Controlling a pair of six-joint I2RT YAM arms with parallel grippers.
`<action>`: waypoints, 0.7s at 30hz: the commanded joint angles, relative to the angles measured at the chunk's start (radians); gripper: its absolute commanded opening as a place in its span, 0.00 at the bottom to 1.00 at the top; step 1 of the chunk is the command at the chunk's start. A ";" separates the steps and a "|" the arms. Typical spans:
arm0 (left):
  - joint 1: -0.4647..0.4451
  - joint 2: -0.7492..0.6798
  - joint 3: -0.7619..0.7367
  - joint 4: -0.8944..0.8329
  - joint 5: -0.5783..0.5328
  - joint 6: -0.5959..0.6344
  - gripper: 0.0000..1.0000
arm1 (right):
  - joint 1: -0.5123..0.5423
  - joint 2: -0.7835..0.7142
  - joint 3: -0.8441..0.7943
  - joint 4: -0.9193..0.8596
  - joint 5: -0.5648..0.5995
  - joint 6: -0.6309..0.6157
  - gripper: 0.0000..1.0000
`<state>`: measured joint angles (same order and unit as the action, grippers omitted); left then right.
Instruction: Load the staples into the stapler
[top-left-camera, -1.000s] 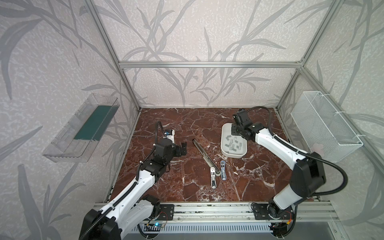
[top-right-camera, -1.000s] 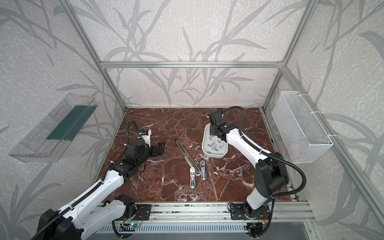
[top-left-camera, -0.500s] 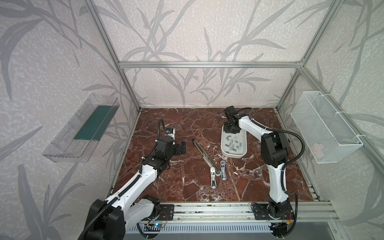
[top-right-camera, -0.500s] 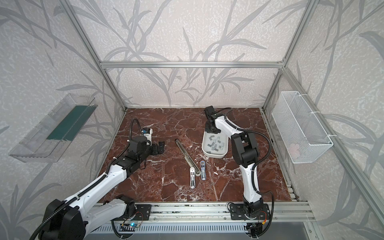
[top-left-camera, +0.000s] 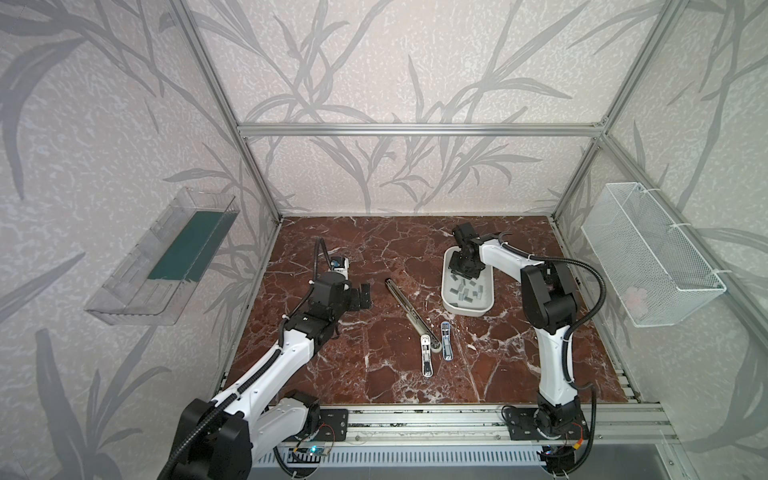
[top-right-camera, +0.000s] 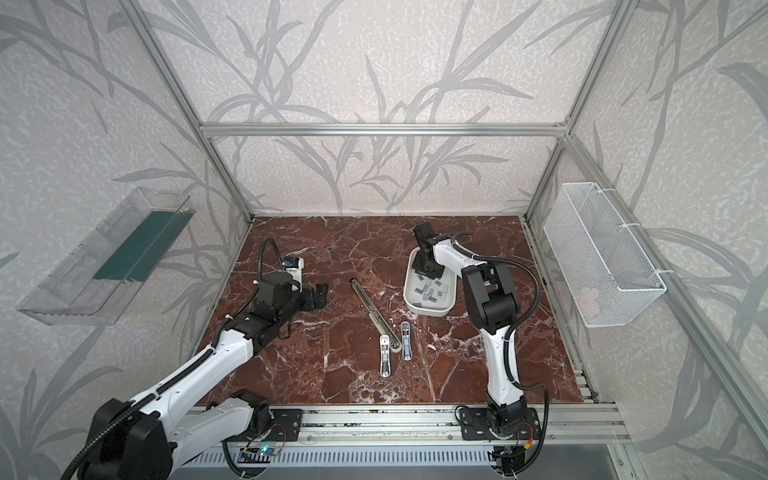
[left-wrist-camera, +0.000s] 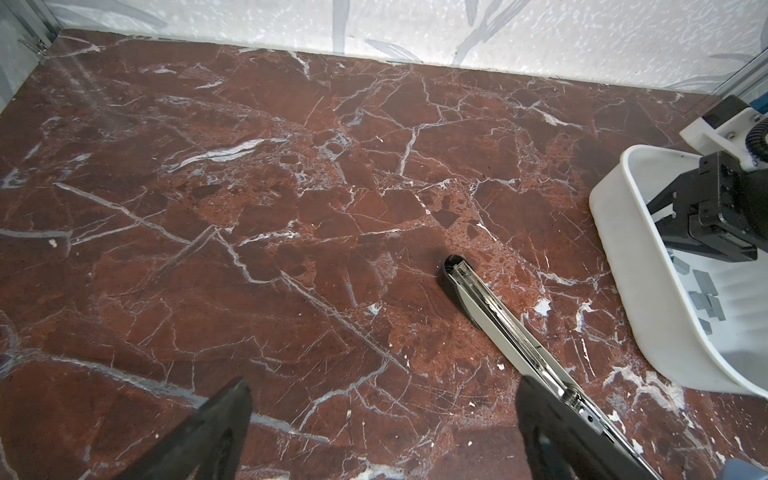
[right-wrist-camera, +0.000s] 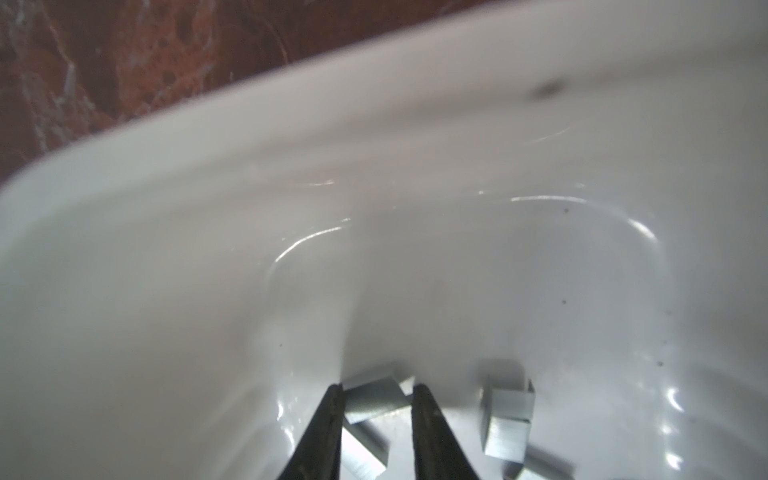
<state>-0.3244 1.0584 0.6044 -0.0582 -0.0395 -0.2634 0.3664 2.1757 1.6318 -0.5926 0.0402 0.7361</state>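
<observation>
Red marble table (top-left-camera: 374, 374) carries a white tray (top-left-camera: 467, 311) of staples (top-left-camera: 467, 291). My right pincer (right-wrist-camera: 377, 388) straddles one inside it; my left pincer (left-wrist-camera: 384, 382) hangs spread wide.

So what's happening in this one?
The right gripper is down in the white tray of staples. Its fingers are on either side of one staple strip, which has not left the tray. The left gripper hangs open above the table beside the long stapler, which lies opened with its rail exposed. Two small staplers lie near its end, untouched.
</observation>
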 joint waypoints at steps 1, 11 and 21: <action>0.008 0.008 -0.008 0.017 0.012 0.000 0.99 | -0.003 -0.014 -0.012 0.019 -0.002 0.024 0.30; 0.018 0.014 -0.006 0.017 0.009 0.004 0.99 | -0.003 0.065 0.110 -0.063 0.041 -0.023 0.31; 0.025 0.016 -0.006 0.018 0.015 0.001 0.99 | -0.002 0.104 0.168 -0.098 0.041 -0.057 0.32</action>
<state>-0.3054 1.0744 0.6044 -0.0513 -0.0269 -0.2634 0.3664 2.2566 1.7706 -0.6380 0.0685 0.7006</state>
